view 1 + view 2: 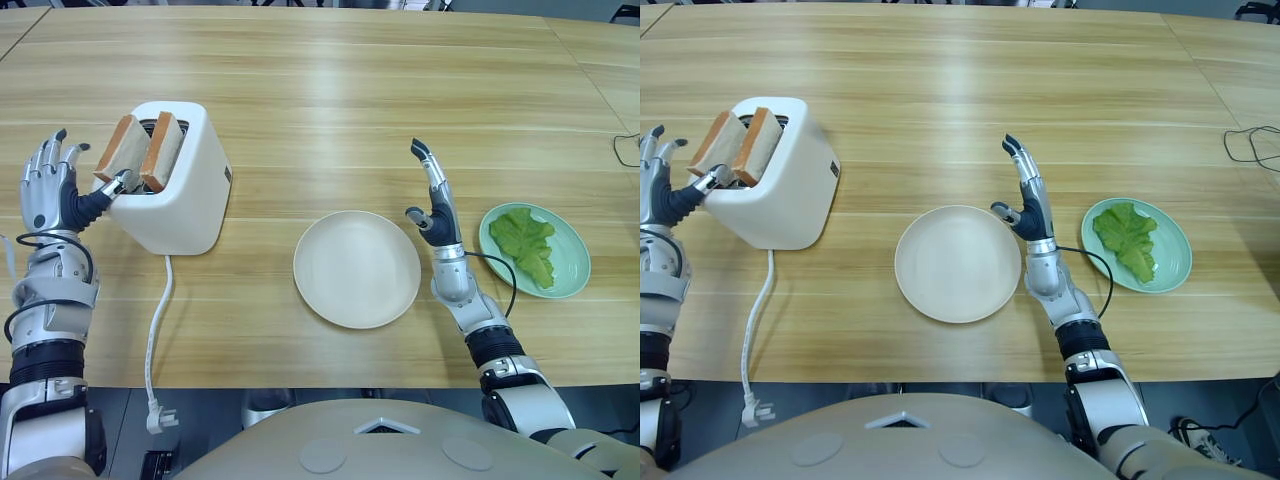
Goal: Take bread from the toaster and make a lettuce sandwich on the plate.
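Observation:
A white toaster (178, 190) stands on the left of the wooden table with two slices of bread (142, 150) sticking up from its slots. My left hand (48, 185) is open just left of the toaster, its thumb tip close to the nearer slice. An empty cream plate (357, 267) lies in the middle. My right hand (435, 200) stands open and upright between the plate and a green dish (570, 250) that holds a lettuce leaf (526, 243).
The toaster's white cord (157, 330) runs down to the table's front edge, its plug hanging over. A black cable (628, 148) lies at the far right edge. Bare wood stretches behind the toaster and plates.

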